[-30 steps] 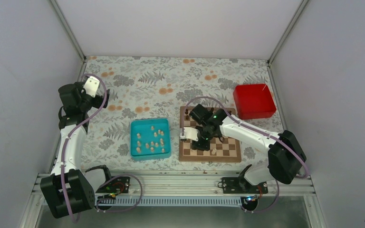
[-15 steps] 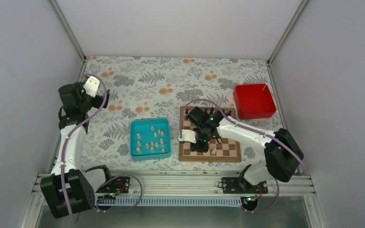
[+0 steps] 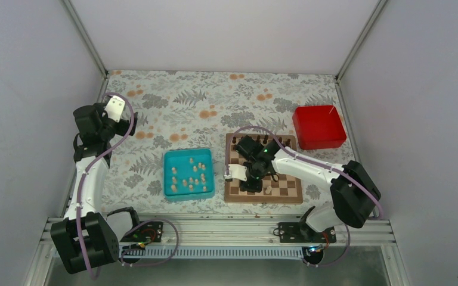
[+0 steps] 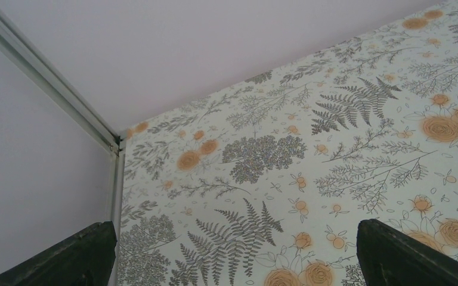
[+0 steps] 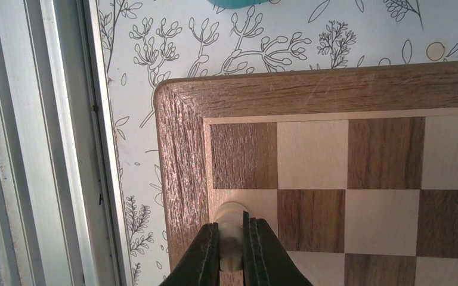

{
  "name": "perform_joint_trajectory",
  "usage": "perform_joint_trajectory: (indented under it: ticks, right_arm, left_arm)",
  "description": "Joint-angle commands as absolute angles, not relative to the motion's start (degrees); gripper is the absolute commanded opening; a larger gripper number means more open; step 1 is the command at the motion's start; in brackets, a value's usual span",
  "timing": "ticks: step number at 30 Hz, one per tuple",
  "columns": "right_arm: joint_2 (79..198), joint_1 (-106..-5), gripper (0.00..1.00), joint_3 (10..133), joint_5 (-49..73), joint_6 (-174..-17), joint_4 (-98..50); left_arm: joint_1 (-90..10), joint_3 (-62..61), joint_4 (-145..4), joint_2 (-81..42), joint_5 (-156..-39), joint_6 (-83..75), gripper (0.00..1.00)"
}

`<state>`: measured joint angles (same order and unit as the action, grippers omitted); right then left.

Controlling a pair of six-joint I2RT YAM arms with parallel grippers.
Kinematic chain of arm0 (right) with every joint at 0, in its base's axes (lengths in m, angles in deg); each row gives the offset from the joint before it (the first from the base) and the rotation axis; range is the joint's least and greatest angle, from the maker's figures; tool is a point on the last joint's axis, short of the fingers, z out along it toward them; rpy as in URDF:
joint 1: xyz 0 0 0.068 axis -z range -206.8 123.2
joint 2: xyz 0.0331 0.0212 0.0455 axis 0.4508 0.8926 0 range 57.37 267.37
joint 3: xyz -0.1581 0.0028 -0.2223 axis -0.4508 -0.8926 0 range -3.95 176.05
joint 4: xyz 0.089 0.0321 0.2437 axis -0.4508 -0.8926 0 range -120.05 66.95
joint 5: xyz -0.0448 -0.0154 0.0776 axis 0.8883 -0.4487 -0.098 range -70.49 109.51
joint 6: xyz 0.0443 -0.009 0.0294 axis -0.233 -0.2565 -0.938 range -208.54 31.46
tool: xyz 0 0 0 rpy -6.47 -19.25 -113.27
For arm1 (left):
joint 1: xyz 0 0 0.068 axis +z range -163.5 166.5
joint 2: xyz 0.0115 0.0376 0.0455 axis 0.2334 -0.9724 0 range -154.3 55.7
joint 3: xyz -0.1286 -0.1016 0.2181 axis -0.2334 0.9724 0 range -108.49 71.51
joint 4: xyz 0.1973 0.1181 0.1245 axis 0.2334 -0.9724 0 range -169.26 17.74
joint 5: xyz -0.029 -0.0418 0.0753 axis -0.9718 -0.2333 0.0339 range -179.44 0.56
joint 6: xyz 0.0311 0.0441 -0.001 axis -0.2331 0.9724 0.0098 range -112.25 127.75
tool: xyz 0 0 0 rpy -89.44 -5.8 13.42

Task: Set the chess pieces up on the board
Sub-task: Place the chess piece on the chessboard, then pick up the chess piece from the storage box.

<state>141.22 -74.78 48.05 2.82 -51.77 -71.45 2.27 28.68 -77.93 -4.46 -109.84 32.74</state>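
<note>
Floral cloth [image 4: 262, 155] lies under the board [image 5: 310, 95]. Right gripper [image 5: 231, 241] pinches one pale chess piece [image 5: 231, 215], its axis seemingly along the fingers [image 5: 206, 257], over the light edge square near the corner; left gripper [image 4: 234, 238] gapes wide, well apart.

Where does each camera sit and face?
Top external: above and behind the bases, looking down on the floral-clothed table; left arm and right arm show.
Left wrist: raised, facing bare table and a wall corner; open left tool frames it.
Right wrist: straight down on the square wooden chessboard's corner; right tool shut on a pale beige wooden chessman.
Shared: that chessboard, also in top external.
</note>
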Motion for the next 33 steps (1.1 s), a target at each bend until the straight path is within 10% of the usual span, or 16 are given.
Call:
perform_joint_trajectory:
  ticks: [1,13,33]
  right_arm:
    - [142.2,-75.3,0.09,46.8,3.6,-52.3,-70.0]
    - [140.0,-75.3,0.42,54.9,4.5,-50.5,-75.1]
    - [171.2,-87.5,0.43,94.4,4.3,-44.3,-74.3]
  left_arm:
    - [2.6,28.2,-77.5,-4.8,-110.8,32.5,1.0]
    - [2.5,28.4,-77.4,-4.4,-110.8,32.5,1.0]
    - [2.6,28.2,-78.3,-3.6,-111.7,32.0,1.0]
